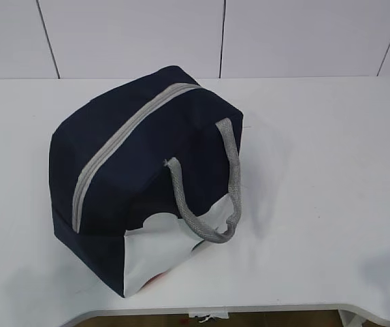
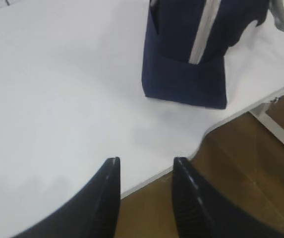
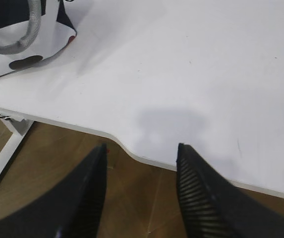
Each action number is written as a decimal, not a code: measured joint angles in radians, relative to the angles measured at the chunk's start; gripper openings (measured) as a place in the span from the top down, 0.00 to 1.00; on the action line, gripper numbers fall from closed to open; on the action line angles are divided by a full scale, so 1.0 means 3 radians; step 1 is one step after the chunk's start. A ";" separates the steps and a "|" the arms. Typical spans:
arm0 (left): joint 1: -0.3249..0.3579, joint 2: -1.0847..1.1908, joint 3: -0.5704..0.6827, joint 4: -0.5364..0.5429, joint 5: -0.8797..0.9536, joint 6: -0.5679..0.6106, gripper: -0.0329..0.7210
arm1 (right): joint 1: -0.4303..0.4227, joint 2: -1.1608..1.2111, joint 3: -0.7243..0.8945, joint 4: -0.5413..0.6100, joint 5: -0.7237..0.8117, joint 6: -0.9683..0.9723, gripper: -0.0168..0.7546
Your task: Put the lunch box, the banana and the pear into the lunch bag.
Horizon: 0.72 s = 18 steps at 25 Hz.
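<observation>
Both end effectors, left (image 2: 144, 196) and right (image 3: 142, 191), hang over the near edge of the counter (image 1: 317, 170) with jaws parted and nothing between them. One white counter carries one lunch bag (image 1: 140, 177), navy, near its centre-left. One grey zipper (image 1: 123, 143) runs closed along the bag's top. One grey handle (image 1: 208, 197) loops over its white side panel.
</observation>
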 joint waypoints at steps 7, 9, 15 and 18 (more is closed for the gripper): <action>0.0819 0.0000 0.0000 0.0000 -0.0007 0.0000 0.61 | -0.0532 0.0000 0.0000 0.0000 -0.0008 -0.0003 0.52; 0.1011 0.0000 0.0000 0.0000 -0.0007 0.0000 0.63 | -0.0567 0.0000 0.0000 0.0000 -0.0008 -0.0003 0.52; 0.1256 0.0000 0.0000 -0.0045 -0.0007 0.0000 0.64 | -0.0572 0.0000 0.0000 0.0000 -0.0008 -0.0003 0.52; 0.1256 0.0000 0.0000 -0.0052 -0.0007 0.0000 0.64 | -0.0572 0.0000 0.0000 0.0000 -0.0010 -0.0003 0.52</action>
